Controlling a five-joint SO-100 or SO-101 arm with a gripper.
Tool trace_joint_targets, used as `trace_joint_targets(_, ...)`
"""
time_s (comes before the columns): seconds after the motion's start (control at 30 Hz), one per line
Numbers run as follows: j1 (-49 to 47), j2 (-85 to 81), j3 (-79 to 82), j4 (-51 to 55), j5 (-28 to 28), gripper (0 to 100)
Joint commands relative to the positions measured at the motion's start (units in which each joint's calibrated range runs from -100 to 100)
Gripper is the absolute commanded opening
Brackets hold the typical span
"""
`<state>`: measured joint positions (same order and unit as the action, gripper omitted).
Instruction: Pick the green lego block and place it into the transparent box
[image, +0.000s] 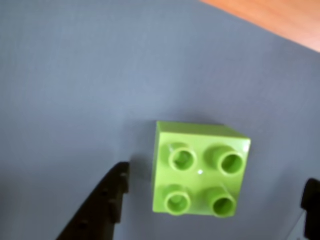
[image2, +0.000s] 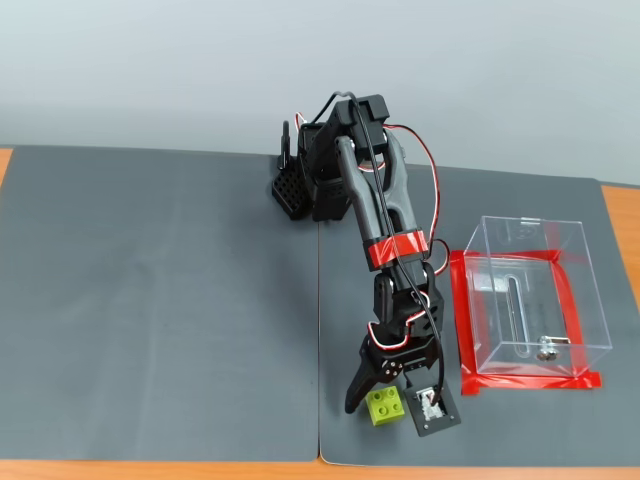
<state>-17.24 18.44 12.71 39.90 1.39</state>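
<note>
Where end effector (image2: 393, 405) gapes — green lego block (image: 200, 170)

Grey mat (image2: 160, 310) across most of the table in the fixed view, in two sheets meeting at a seam (image2: 319, 340) down the middle. Orange wood tabletop (image2: 620, 215) showing at the mat's edges, also top right in the wrist view (image: 280, 17). Red tape (image2: 530, 381) on the right sheet, laid in a rectangle. Pale wall (image2: 150, 70) behind.

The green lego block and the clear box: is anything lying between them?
Yes: in the fixed view, one gripper finger stands between the green lego block and the transparent box.
</note>
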Motion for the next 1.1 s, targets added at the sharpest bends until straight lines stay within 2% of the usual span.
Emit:
trace_joint_targets(0.0,0.12,-0.67,-2.44,-0.66,0.2,38)
trace_joint_targets(0.73,0.57,-0.59,-1.99,-0.05,-0.12,38)
trace_joint_targets(0.93,0.57,-0.59,-1.99,-0.05,-0.17,26)
trace_joint_targets(1.07,0.65,-0.59,-1.99,-0.05,-0.17,24)
